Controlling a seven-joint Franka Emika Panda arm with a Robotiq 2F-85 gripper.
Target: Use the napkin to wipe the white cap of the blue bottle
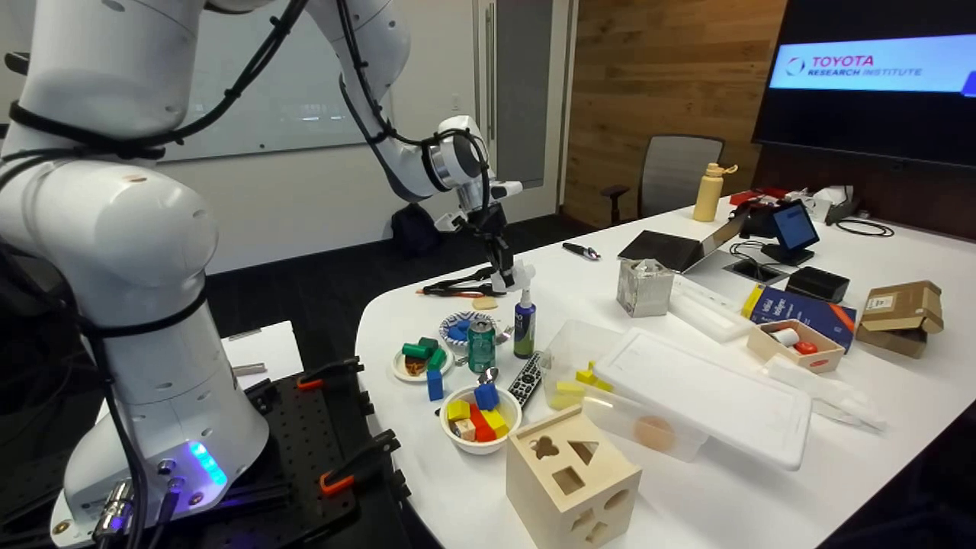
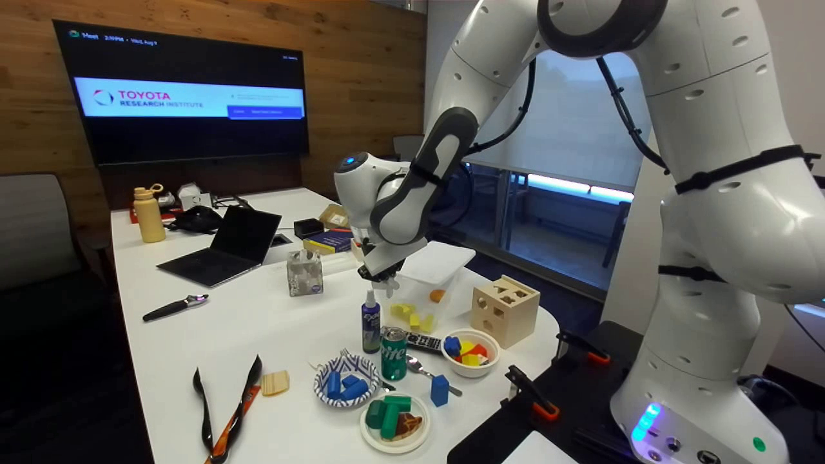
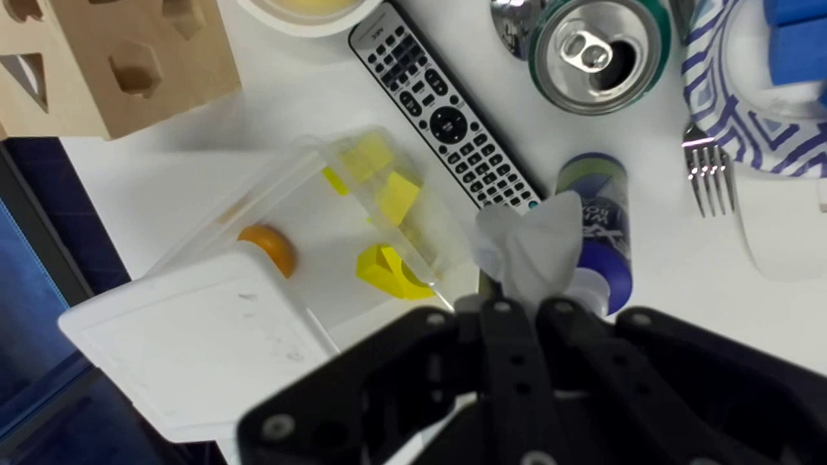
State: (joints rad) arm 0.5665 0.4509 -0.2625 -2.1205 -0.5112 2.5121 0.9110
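The slim blue bottle stands upright on the table; it also shows in an exterior view and the wrist view. Its white cap points up. My gripper is shut on a crumpled white napkin, which sticks out below the fingertips. In the wrist view, the gripper and napkin overlap the bottle's side, and the cap is partly hidden behind them. In an exterior view, the napkin hangs just above and beside the cap. I cannot tell whether they touch.
A green can, a remote and a patterned bowl stand close to the bottle. A clear bin with yellow blocks lies on the other side. A wooden shape box and a tissue box stand farther off.
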